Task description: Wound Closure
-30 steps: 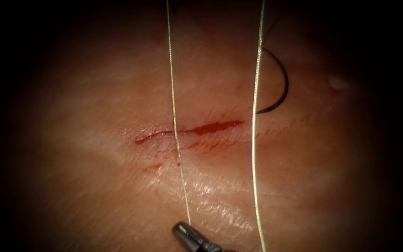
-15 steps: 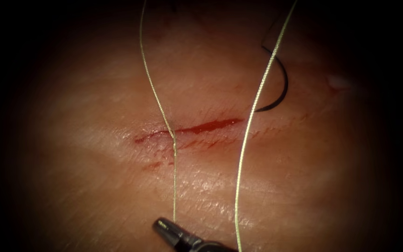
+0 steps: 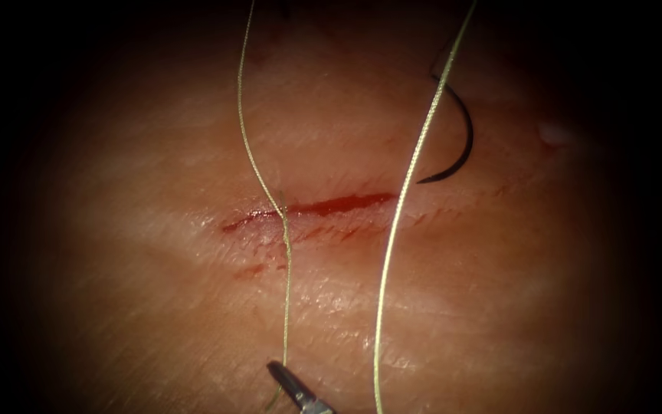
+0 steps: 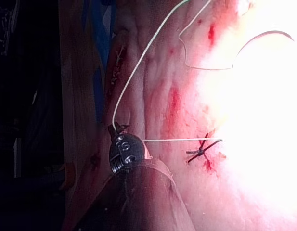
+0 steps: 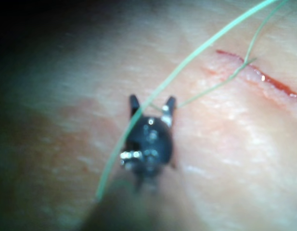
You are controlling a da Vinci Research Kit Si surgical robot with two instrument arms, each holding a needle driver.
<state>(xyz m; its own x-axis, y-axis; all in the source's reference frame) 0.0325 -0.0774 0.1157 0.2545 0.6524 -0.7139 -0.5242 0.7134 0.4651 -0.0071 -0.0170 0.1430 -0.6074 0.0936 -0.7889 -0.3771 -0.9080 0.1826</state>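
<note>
Curved needle lay loose on the tissue at the endoscope frame's upper right, beyond the cut's right end. Left tool gripped the thread. Right tool, bottom centre, jaws spread around thread, grasped nothing.

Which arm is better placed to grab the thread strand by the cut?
Probably right: the right tool is open, empty, at the thread near the cut. The left tool is shut on thread. The needle lies free on the tissue.
</note>
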